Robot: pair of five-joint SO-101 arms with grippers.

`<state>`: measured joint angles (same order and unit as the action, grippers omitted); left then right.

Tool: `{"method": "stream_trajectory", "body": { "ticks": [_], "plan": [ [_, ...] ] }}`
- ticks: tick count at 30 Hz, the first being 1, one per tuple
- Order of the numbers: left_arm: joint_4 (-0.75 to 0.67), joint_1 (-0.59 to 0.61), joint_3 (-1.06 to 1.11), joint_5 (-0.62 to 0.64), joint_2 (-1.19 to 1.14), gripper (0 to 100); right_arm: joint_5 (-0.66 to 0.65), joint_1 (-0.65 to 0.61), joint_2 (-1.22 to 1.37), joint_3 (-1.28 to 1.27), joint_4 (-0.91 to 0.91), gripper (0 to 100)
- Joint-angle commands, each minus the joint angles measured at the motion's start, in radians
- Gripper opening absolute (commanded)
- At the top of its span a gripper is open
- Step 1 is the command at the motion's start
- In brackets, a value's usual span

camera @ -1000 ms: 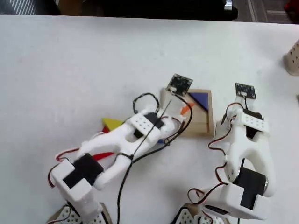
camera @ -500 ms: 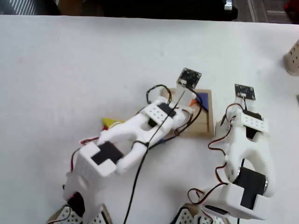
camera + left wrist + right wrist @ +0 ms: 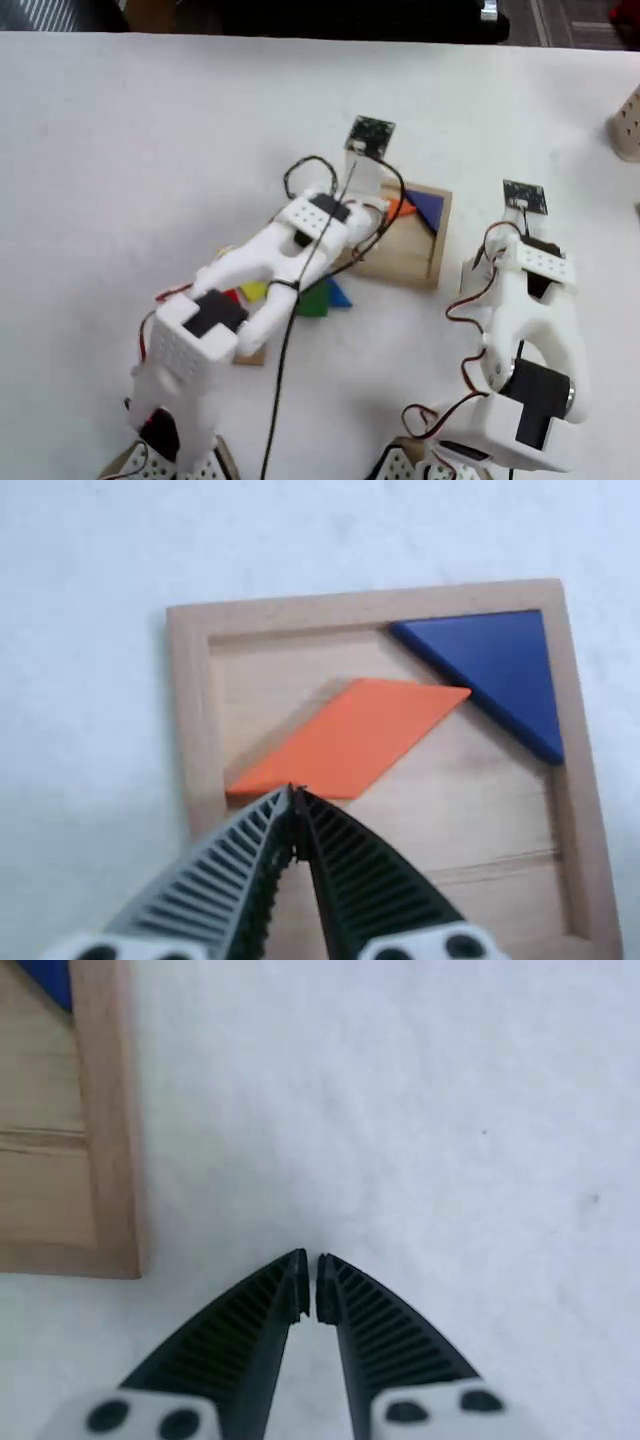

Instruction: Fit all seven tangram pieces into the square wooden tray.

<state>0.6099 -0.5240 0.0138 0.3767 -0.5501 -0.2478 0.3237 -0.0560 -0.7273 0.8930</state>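
White table (image 3: 150,150); perforated beige object (image 3: 627,125) at right edge.

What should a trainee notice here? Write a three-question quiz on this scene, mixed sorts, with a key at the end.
1. True or false: the blue triangle lies inside the wooden tray.
2. The parallelogram at the tip of the left gripper is: A orange, B green, C yellow.
3. The right gripper hangs over bare table beside the tray. Is it open or shut?
Key: 1 true; 2 A; 3 shut.
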Motion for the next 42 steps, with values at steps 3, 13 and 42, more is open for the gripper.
{"method": "stream_trajectory", "body": {
  "ticks": [3,13,42],
  "plan": [
    [0.014,-0.031,0.066,0.020,0.134,2,-0.015,-0.001,-0.039,0.006,-0.012,1.8],
    [0.026,-0.094,0.086,0.055,0.084,2,-0.055,-0.001,-0.039,0.006,-0.012,1.8],
    [0.307,-0.285,0.051,0.270,0.087,2,-0.057,-0.004,-0.039,0.008,-0.015,1.8]
  ]
}}
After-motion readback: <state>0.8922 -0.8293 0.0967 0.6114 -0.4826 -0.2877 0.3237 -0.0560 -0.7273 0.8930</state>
